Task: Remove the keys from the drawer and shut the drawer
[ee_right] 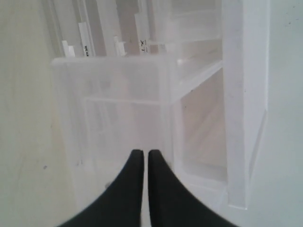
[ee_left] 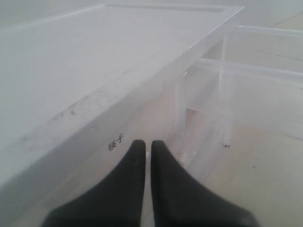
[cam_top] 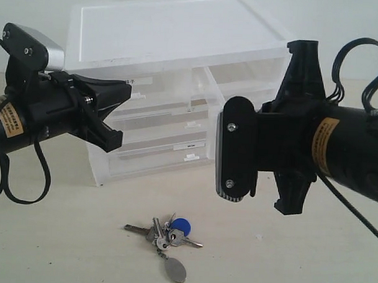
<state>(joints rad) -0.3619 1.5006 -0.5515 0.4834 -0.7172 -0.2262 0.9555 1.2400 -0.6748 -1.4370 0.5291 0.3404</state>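
Note:
The keys (cam_top: 167,234) lie on the tabletop in front of the drawer unit, with a blue cap (cam_top: 181,225) and a grey oval tag (cam_top: 175,269). No gripper touches them. The drawer (ee_right: 113,94) is pulled out of the unit's upper right half (cam_top: 244,81) and looks empty. My right gripper (ee_right: 142,152) is shut with nothing in it, close before the drawer's translucent wall; I cannot tell whether it touches. In the exterior view its tips are hidden behind its own arm. My left gripper (cam_top: 126,88) (ee_left: 143,142) is shut and empty at the unit's upper left drawer.
The white translucent drawer unit (cam_top: 174,35) stands at the back. Its upper left half-width drawer carries a bold two-character label (ee_left: 116,141). Below are full-width drawers (cam_top: 157,153) with white tab handles. The right arm's body (cam_top: 300,145) fills the foreground right.

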